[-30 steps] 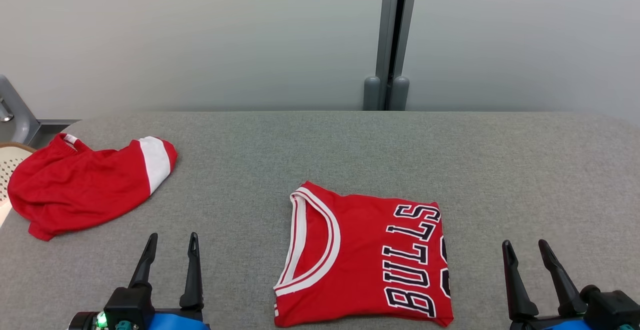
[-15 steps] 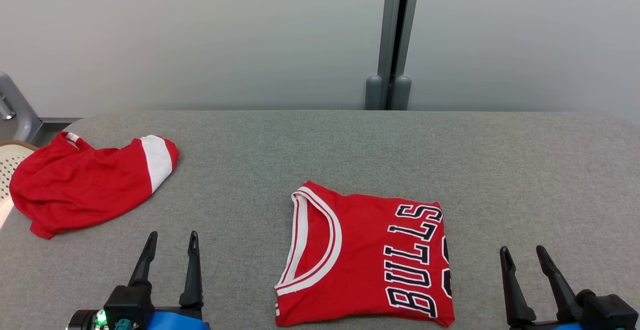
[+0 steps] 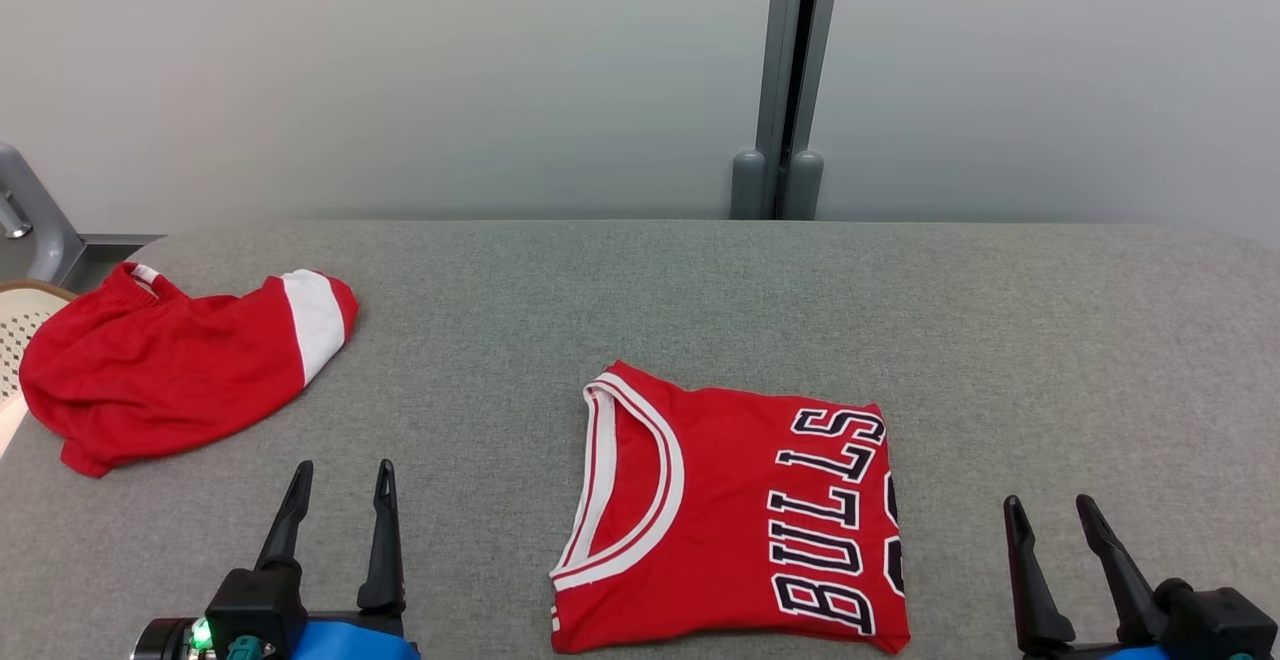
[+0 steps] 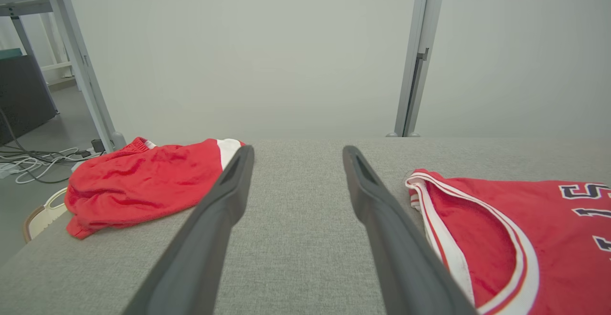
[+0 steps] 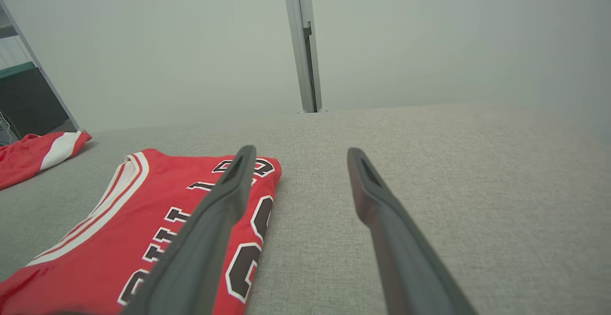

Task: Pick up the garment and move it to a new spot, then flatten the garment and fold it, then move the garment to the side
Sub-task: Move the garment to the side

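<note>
Grey fabric-topped table spreads across the foreground, with a pale wall behind it and a grey upright post at the far edge. Left gripper sits low at the near left, its two dark fingers spread wide with nothing but bare table cloth between them. Right gripper mirrors it at the near right, jaws apart as well, holding nothing. Between the two lies the red Bulls jersey, folded into a neat rectangle and flat on the table, white-trimmed neckline toward the left, lettering toward the right. Neither gripper touches it; in the right wrist view one finger crosses in front of the jersey's lettered edge. Well off to the far left, near the table's edge, a second red garment with a white band lies crumpled in a heap.
</note>
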### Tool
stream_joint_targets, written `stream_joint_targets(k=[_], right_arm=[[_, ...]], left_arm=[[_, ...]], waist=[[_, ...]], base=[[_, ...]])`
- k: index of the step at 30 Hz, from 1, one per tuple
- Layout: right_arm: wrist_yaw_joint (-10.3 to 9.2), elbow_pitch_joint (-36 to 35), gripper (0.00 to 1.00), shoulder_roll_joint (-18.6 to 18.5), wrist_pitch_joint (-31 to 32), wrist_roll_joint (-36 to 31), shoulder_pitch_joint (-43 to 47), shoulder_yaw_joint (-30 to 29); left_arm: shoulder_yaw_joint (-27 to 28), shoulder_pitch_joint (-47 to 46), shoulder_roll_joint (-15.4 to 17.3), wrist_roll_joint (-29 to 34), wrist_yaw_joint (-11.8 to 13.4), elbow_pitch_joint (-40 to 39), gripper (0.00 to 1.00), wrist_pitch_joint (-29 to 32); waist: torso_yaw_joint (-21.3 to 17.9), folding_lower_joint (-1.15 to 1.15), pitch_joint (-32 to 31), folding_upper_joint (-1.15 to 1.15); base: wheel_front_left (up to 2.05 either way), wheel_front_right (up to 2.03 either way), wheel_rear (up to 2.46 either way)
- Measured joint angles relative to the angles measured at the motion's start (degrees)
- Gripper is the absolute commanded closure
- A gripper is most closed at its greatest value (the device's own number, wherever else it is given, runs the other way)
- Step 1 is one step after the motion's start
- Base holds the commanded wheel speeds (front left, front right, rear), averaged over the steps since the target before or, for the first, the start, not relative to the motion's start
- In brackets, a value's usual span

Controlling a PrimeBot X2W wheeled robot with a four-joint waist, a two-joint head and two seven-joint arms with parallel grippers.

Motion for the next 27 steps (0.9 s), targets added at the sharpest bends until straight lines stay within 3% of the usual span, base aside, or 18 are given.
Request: stream_joint_targets(k=[6, 15, 27], right_arm=[[0.00, 0.7, 0.00, -0.4, 1.8, 0.0, -2.0, -0.6], [0.00, 4.4, 0.00, -1.9, 6.1, -0.1, -12.0, 4.8], [0.00, 19.1, 0.00, -3.6, 5.4, 0.3, -17.9, 6.2]], left_arm=[[-0.1, -0.2, 0.0, -0.1, 0.0, 0.1, 0.00, 0.0], [-1.2, -1.8, -0.1, -0.6, 0.2, 0.0, 0.00, 0.0], [-2.9, -4.9, -0.3, -2.1, 1.0, -0.1, 0.00, 0.0]], waist=[[0.2, 0.00, 0.4, 0.00], [1.4, 0.00, 2.5, 0.00], [5.5, 0.00, 8.2, 0.00]], base=[[0.00, 0.00, 0.00], [0.00, 0.00, 0.00], [0.00, 0.00, 0.00]])
